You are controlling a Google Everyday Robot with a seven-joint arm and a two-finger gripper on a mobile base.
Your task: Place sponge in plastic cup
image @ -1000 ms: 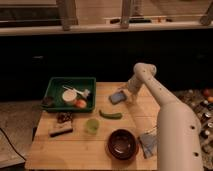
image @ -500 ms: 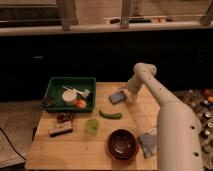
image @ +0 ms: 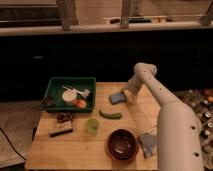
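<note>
A blue sponge (image: 117, 98) lies on the wooden table (image: 75, 150) near its far edge, right of the green tray. The green plastic cup (image: 91, 125) stands upright near the table's middle, well in front and to the left of the sponge. My white arm reaches from the lower right up to the gripper (image: 131, 95), which is low over the table just right of the sponge, touching or nearly touching its right edge.
A green tray (image: 56, 85) at the back left holds a white dish and an orange item. A green chili (image: 110, 115) lies between sponge and cup. A dark bowl (image: 122, 144), a grey cloth (image: 148, 143) and a dark snack bar (image: 62, 127) sit nearer the front.
</note>
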